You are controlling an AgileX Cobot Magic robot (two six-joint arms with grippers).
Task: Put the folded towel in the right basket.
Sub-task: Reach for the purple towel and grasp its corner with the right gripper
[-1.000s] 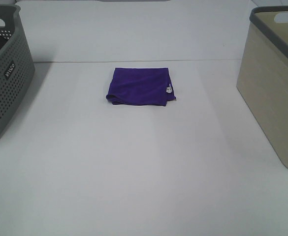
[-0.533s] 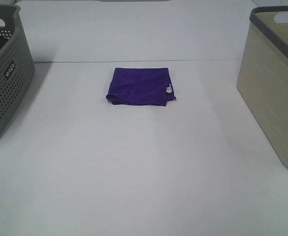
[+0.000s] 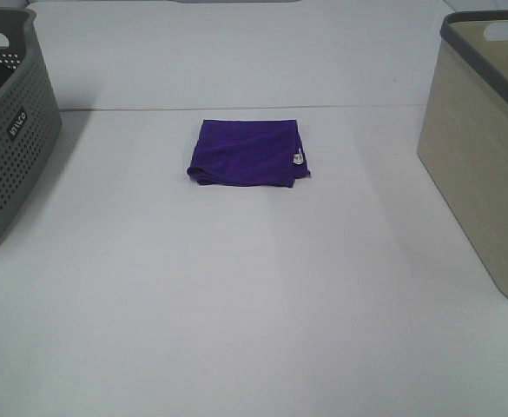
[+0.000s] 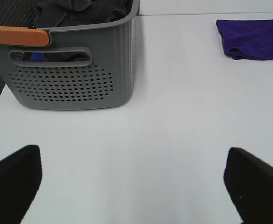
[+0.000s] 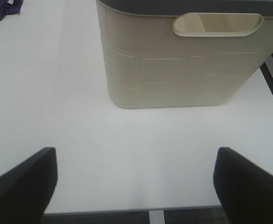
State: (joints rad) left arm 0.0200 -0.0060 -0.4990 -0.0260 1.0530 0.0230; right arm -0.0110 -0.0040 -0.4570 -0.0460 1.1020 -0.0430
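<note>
A folded purple towel [image 3: 248, 152] with a small white tag lies flat on the white table [image 3: 254, 287], near the middle and toward the back. It also shows in the left wrist view [image 4: 252, 38], and a corner of it shows in the right wrist view [image 5: 3, 8]. The beige right basket [image 3: 488, 148] with a dark grey rim stands at the right edge; it takes up the upper right of the right wrist view [image 5: 187, 56]. My left gripper [image 4: 134, 186] is open and empty over the table's front left. My right gripper [image 5: 134, 179] is open and empty in front of the beige basket. Neither arm shows in the high view.
A grey perforated basket [image 3: 6, 130] stands at the left edge; the left wrist view shows it [image 4: 71, 70] holding dark cloths, with an orange strip on its rim. The table's front edge shows in the right wrist view.
</note>
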